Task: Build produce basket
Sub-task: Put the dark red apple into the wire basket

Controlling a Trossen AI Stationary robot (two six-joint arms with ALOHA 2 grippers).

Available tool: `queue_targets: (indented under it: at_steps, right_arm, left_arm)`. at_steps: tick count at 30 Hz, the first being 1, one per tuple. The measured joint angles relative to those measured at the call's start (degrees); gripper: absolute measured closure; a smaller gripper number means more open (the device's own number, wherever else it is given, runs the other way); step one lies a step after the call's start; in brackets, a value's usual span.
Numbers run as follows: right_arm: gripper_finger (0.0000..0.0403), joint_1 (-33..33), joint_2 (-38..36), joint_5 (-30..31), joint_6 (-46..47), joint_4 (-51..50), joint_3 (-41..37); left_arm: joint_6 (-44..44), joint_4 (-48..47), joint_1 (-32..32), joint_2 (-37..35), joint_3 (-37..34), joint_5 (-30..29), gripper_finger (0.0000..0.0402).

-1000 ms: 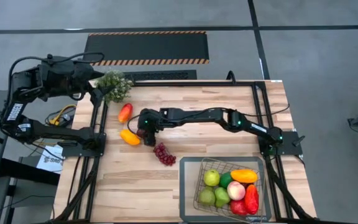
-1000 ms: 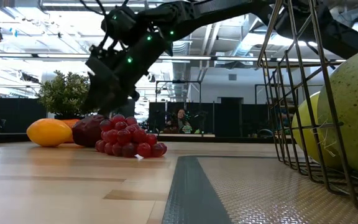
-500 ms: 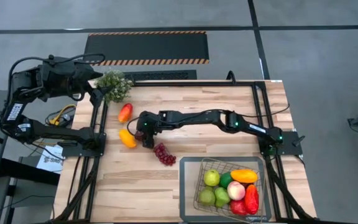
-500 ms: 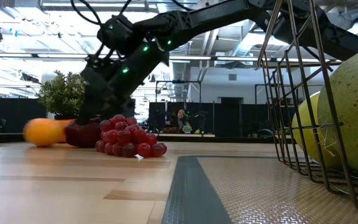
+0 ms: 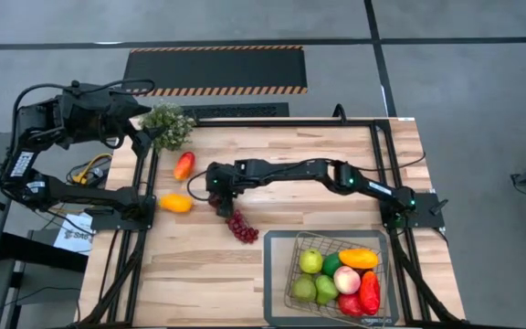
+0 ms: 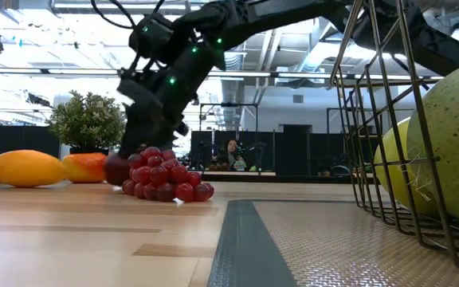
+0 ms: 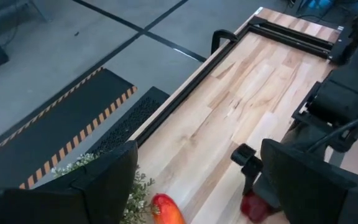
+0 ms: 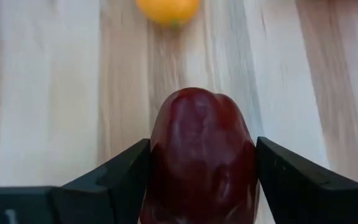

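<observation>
Right wrist view shows the right gripper [image 8: 199, 180] pinching a dark red pepper [image 8: 201, 155]. Its arm stretches low across the table [image 5: 336, 155]. The left gripper [image 7: 194, 186] waits spread wide by the plant [image 5: 168, 125].

A dark robot arm [image 6: 213, 32] reaches down from above to a dark red fruit [image 6: 118, 169] on the wooden desk [image 6: 94, 239], just behind a bunch of red grapes [image 6: 164, 179]. To one side lie a yellow fruit [image 6: 22, 169] and an orange one [image 6: 86, 167], with a bushy green plant [image 6: 86, 121] behind. At the other edge, a wire basket [image 6: 389, 104] holds large green fruit [image 6: 457, 151].
</observation>
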Motion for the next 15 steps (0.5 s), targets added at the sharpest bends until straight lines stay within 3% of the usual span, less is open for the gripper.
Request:
queue_targets:
  at_steps: [9,15]
  right_arm:
    - [0.0127,-0.1,-13.5,-1.2,1.0,-13.2,0.2]
    - [0.0127,2.5,-23.6,-1.4,8.5,-27.3,0.1]
  left_arm:
    - [1.2,0.0,0.0,0.0,0.0,0.0,0.0074]
    - [2.4,0.0,0.0,0.0,0.0,0.0,0.0074]
